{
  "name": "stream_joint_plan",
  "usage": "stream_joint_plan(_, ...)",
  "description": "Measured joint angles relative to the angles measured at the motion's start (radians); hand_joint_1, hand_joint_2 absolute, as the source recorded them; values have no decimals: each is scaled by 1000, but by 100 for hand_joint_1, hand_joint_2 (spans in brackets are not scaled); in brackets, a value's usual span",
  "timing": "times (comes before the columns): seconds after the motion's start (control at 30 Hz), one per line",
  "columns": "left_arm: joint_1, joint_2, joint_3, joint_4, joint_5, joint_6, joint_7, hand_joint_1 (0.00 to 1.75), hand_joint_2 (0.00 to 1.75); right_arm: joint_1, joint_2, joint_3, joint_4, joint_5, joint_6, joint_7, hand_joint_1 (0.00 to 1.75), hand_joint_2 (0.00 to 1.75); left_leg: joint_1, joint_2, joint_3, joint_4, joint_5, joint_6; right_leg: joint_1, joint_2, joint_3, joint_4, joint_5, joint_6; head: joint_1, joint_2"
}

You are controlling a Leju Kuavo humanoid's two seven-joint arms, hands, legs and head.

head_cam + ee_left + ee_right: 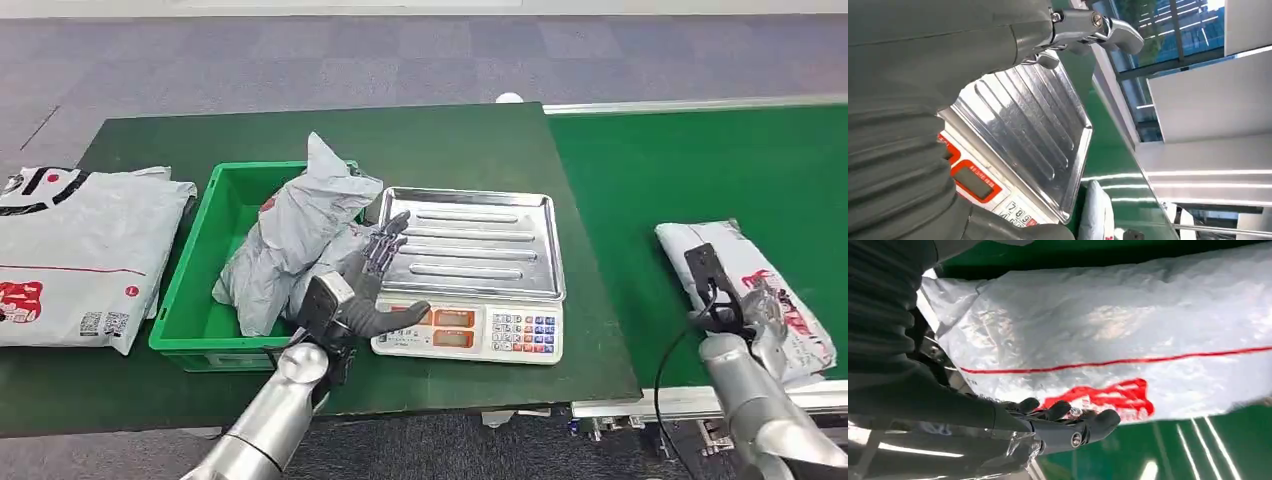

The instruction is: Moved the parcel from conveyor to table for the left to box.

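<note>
A white parcel (pixel 762 262) with red print lies on the green conveyor (pixel 700 160) at the right. My right hand (pixel 752 315) rests on its near end. In the right wrist view the thumb and dark fingers (pixel 1058 412) lie open against the edge of the parcel (pixel 1123 330). My left hand (pixel 362 285) hovers with fingers spread between the green box (pixel 185 285) and the scale, holding nothing. In the left wrist view its fingers (pixel 1093 27) reach over the steel tray (pixel 1033 130).
Two grey parcels (pixel 290 235) lie in the green box. A weighing scale (pixel 470 330) with a steel tray (pixel 470 240) stands mid-table. A large white bag (pixel 70 250) lies at the far left. The dark green table (pixel 450 140) abuts the conveyor.
</note>
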Motion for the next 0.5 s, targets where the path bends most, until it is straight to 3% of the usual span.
stream_joint_plan(0.5, 0, 0, 1, 0, -3, -4, -2, 0, 175, 6, -3, -3, 14, 20, 51, 35, 0, 175, 0, 0, 0, 0, 0, 0, 0, 0, 0, 0, 0, 0, 0, 0)
